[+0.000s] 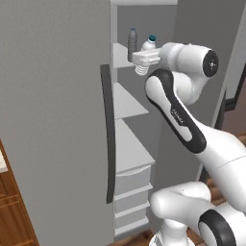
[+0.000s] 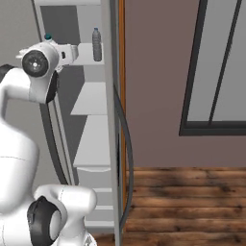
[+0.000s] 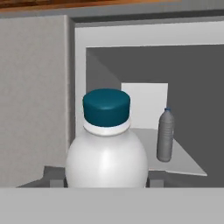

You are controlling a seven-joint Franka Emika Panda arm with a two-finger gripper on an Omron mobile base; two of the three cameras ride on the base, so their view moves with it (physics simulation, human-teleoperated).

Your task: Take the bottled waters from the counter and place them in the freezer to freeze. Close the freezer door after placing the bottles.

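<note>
Holding a bottled water [image 3: 107, 148] clamped in our hand [image 1: 142, 58], we hover at the front edge of the freezer's [image 1: 144, 29] top shelf [image 3: 179, 159]. One bottle [image 3: 165, 134] already stands upright near the shelf's front. We judge that setting this one down and shutting the freezer door [image 1: 53, 120] remain.

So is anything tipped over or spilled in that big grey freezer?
Nothing stands out. The slim grey-blue plastic bottle with a blue cap stands upright on the top white shelf of the tall grey freezer. A second bottle with a teal cap is upright too, held at the shelf's front edge. No spills show.
</note>
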